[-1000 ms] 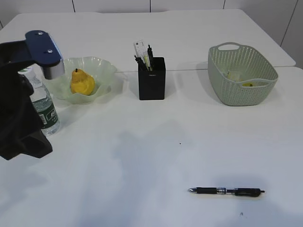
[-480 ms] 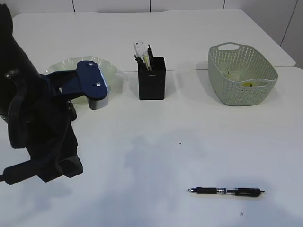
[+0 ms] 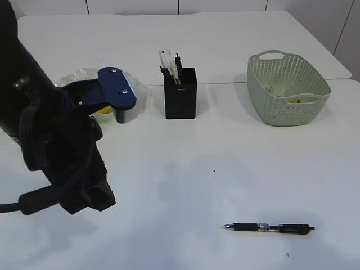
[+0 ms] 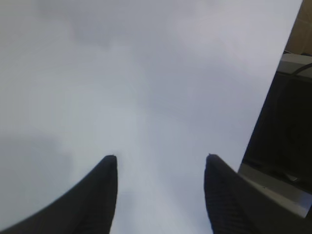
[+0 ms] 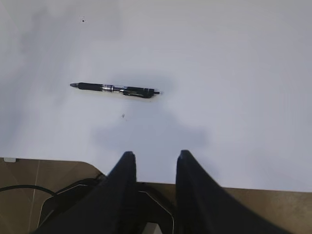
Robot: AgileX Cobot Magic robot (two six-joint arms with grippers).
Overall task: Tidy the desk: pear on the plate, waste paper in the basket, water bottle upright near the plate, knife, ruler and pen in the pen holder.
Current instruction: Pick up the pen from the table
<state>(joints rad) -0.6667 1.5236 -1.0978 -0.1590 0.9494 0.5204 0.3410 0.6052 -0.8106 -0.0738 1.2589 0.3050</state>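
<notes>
Shifted rightward since the earlier frame, the left arm (image 3: 56,146) now hides the bottle and most of the plate (image 3: 73,77); its jaws are spread over bare surface (image 4: 146,73). Pen holder (image 3: 180,94) stands centre, basket (image 3: 287,90) right. The pen (image 3: 269,227) lies flat near the front edge (right jaws slightly parted, empty).

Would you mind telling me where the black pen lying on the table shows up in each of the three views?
Exterior view: the pen lies flat on the table, lower right, tip pointing left.
Left wrist view: not in it; only bare table between the left gripper fingertips.
Right wrist view: the pen is upper left of centre, beyond the right gripper.
Shared landmark: the small dark speck on the table.
</notes>
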